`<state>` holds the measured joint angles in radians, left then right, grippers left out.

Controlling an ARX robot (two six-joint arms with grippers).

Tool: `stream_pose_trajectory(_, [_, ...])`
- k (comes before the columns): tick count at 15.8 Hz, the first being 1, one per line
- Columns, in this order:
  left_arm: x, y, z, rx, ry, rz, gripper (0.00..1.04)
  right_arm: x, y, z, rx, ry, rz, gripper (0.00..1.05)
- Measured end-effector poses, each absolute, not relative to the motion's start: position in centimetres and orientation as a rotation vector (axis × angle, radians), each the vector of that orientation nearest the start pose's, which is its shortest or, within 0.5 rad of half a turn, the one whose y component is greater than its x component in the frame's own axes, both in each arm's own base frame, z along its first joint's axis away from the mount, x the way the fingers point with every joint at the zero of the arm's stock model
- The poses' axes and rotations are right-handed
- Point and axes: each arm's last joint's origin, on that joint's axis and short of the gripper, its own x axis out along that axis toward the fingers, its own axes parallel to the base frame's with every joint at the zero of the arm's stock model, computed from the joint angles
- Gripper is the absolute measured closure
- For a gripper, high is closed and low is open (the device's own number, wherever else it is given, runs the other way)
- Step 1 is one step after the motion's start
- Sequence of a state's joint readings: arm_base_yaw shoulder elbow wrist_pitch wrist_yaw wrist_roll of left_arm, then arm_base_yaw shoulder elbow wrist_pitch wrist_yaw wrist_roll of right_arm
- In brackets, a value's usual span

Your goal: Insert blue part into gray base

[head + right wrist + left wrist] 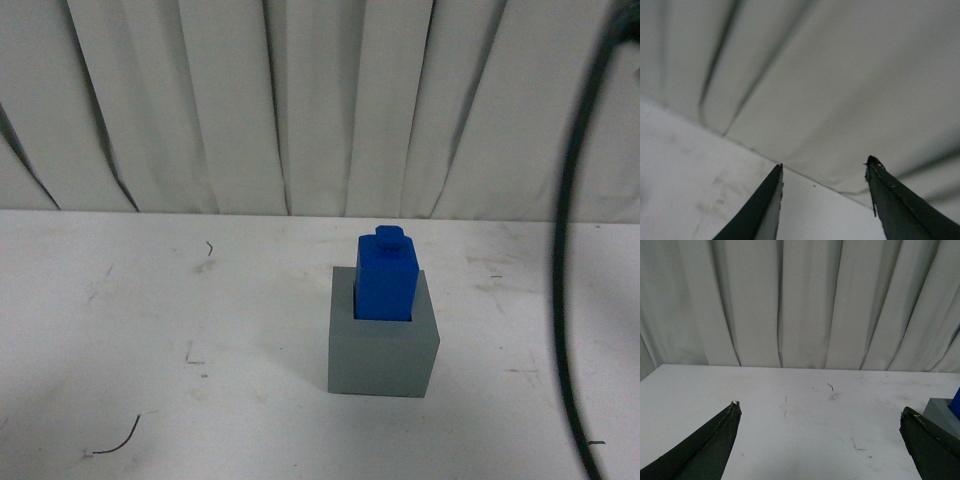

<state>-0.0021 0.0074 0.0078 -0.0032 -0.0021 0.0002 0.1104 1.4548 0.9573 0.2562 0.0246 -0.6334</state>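
Gray base (380, 360), matte gray cube with a square top recess, stands on the white tabletop (150, 330) in front of a white pleated curtain (300, 100), right of centre in the front view. Blue part (386, 280), small bright blue rectangular block with a square knob, stands upright in the recess, upper half sticking out. Left end effector (819, 408): dark fingers spread wide, empty, over bare tabletop. Cube and block lie beyond one finger, outside the gap. Right end effector (825, 162): fingers apart, empty, facing the curtain.
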Motion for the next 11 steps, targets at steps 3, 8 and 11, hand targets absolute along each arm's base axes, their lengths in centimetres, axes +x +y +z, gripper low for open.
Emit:
stream_pose_trajectory(3, [9.8, 0.0, 16.5, 0.000, 0.003, -0.002, 0.07, 22.2, -0.3, 25.2, -0.107, -0.012, -0.021, 0.88])
stream_pose_trajectory(8, [9.8, 0.0, 16.5, 0.000, 0.003, -0.002, 0.07, 16.5, 0.1, 20.1, -0.017, 0.003, 0.006, 1.03])
stream_pose_trajectory(11, [9.8, 0.0, 16.5, 0.000, 0.003, -0.002, 0.07, 14.9, 0.1, 18.9, -0.015, 0.007, 0.005, 1.03])
